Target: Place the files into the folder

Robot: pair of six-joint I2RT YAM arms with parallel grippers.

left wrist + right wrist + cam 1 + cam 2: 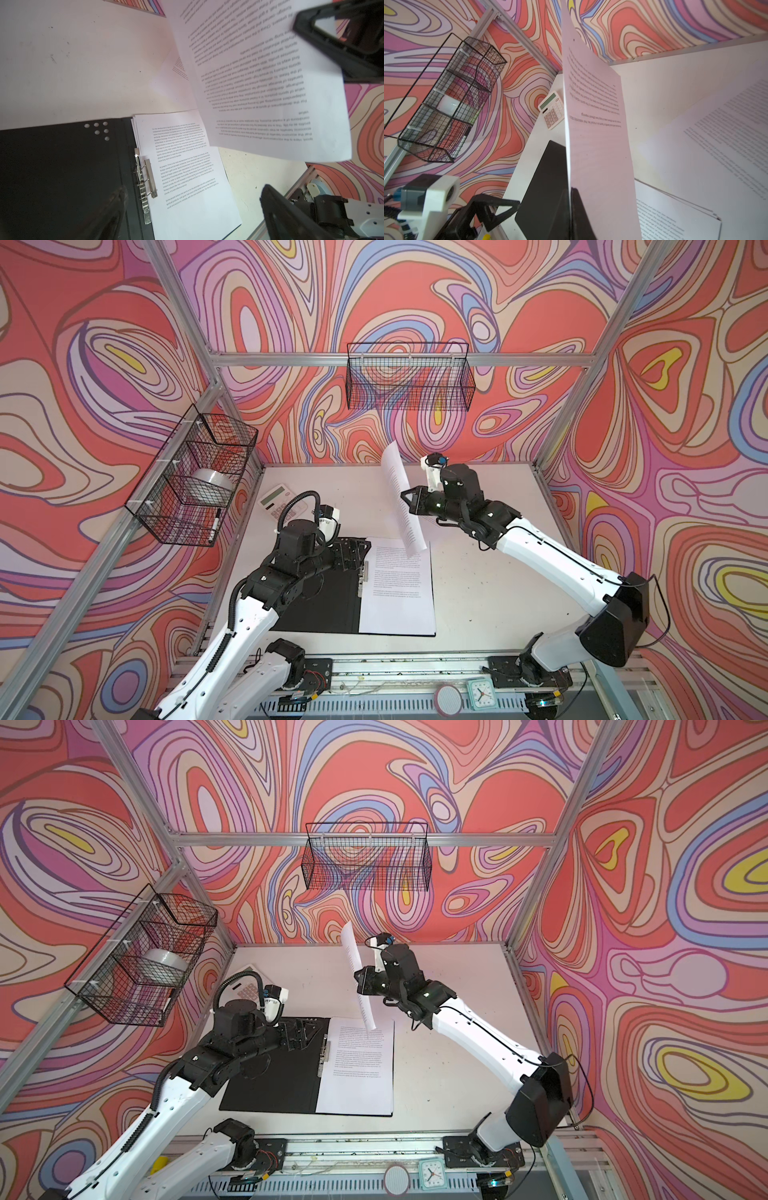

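The folder (316,605) (270,1085) (62,166) lies open on the table, black inside up, with a metal clip (362,578) (145,182) at the spine. A stack of files (399,589) (357,1073) (187,166) rests on its right half. My right gripper (406,498) (358,982) (571,190) is shut on one printed sheet (401,493) (259,83) (596,124), held on edge in the air above the folder's far right corner. My left gripper (351,549) (299,1033) (195,190) hangs open over the folder's far end near the spine, holding nothing. Another sheet (176,68) (726,124) lies on the table beyond the folder.
A white-and-pink calculator (278,499) (551,110) sits at the table's far left. A wire basket (191,477) hangs on the left wall and another (409,377) on the back wall. A small clock (481,693) stands on the front rail.
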